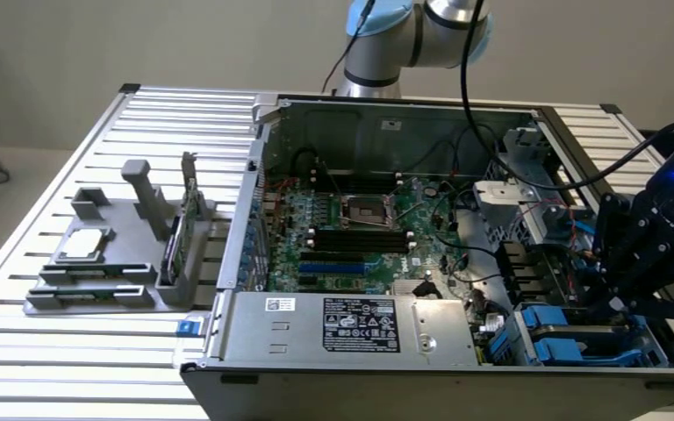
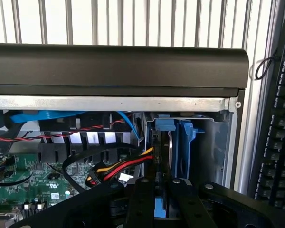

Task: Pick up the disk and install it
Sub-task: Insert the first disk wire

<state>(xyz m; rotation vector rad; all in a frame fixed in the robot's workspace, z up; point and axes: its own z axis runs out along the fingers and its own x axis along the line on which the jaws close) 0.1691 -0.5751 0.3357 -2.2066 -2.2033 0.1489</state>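
At the drive-bay corner of the open computer case [image 1: 372,105], on the exterior view's right, the gripper [image 1: 624,298] reaches down among blue plastic bay fittings [image 1: 554,329]. In the wrist view, the gripper [image 2: 161,197] has its two black fingers [image 2: 141,199] drawn close together, nearly shut, pinching the disk [image 2: 162,156] by its upper edge. The disk stands on edge between the fingers, its blue rail frame visible at the far end and again low between the fingers, beside a taller blue bay guide [image 2: 185,142]. Its long axis appears to run away from the wrist toward the case's black front bezel [image 2: 118,66], broad faces turned sideways; how deep it sits in the bay cannot be told.

Judged from this pose, the step in hand is seating the disk in its bay. Doing it well calls for keeping the rails parallel to the guides, pressing straight along the slot without tilt, and keeping clear of the red, yellow and black power leads [image 2: 126,166] that lie just beside the bay.
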